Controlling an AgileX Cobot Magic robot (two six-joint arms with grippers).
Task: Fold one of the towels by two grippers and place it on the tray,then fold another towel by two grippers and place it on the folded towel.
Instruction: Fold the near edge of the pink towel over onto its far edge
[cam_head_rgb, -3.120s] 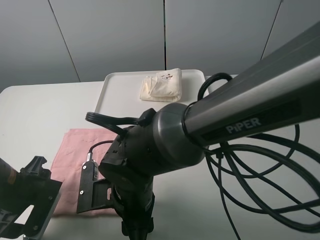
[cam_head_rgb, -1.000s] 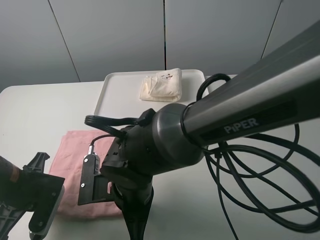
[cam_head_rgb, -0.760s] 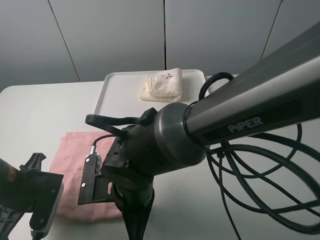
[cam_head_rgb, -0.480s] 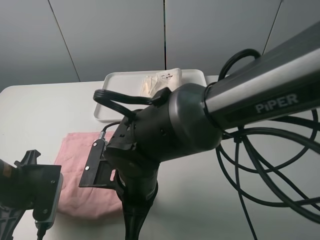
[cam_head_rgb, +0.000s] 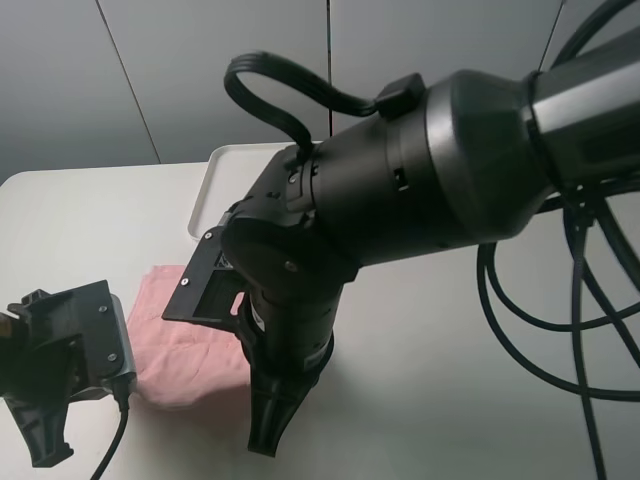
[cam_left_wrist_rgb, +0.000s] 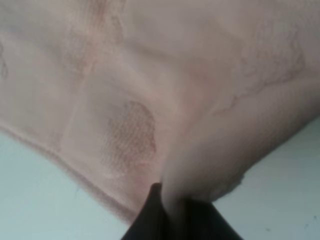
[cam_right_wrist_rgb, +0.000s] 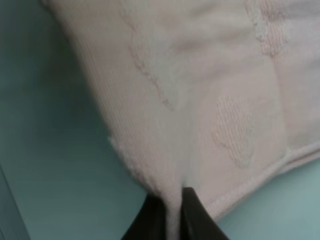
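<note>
Since a second ago the right arm (cam_head_rgb: 420, 170) has swung up and toward the far side, so its bulk now covers most of the tray (cam_head_rgb: 214, 180), of which only the far-left corner shows. Over the same time the pink towel (cam_head_rgb: 185, 345) has gone from lying flat to bunching along its near edge, and it reaches less far toward the near side than it did.

That towel sits on the near-left part of the worktop (cam_head_rgb: 80, 220), on the near side of the tray. Its far part lies flat on the worktop, while the near edge is puffed and raised. The held near edge runs left to right, and the cloth stretches away from it toward the tray. How far it reaches to the right is hidden by the arm.

The left gripper (cam_left_wrist_rgb: 174, 200) is closed, its black fingers (cam_left_wrist_rgb: 147, 220) pinching a fold of pink cloth at the near-left. The right gripper (cam_right_wrist_rgb: 170, 200) is likewise clamped, with the towel's hem squeezed between its fingers (cam_right_wrist_rgb: 194, 212) farther right along that edge.
</note>
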